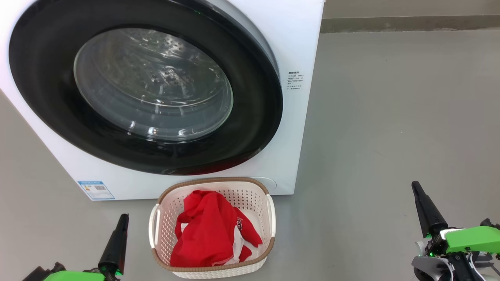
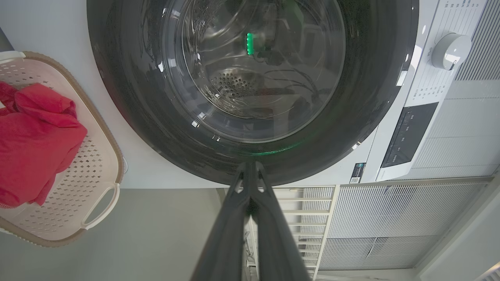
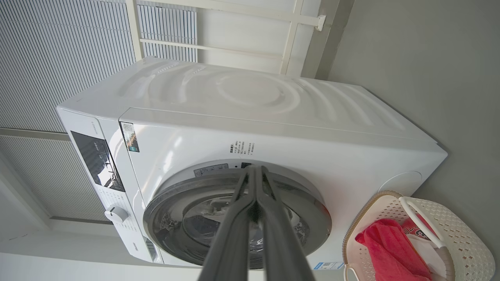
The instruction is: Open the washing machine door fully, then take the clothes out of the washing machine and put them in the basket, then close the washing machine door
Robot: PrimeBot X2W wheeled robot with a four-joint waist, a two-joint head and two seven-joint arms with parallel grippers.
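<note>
Red clothes point(image 1: 207, 234) in cream perforated basket point(image 1: 218, 180) before white boxy washing machine point(image 1: 297, 47), black-rimmed round door point(image 1: 43, 86) closed; left claw point(image 1: 124, 217), right claw point(image 1: 415, 185) pressed together

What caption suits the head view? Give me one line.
Washing machine door closed, clothes in the basket, left hand and right hand shut alongside.

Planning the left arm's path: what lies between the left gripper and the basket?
Nothing but bare grey floor, as the head view shows, between the left gripper and the basket.
</note>
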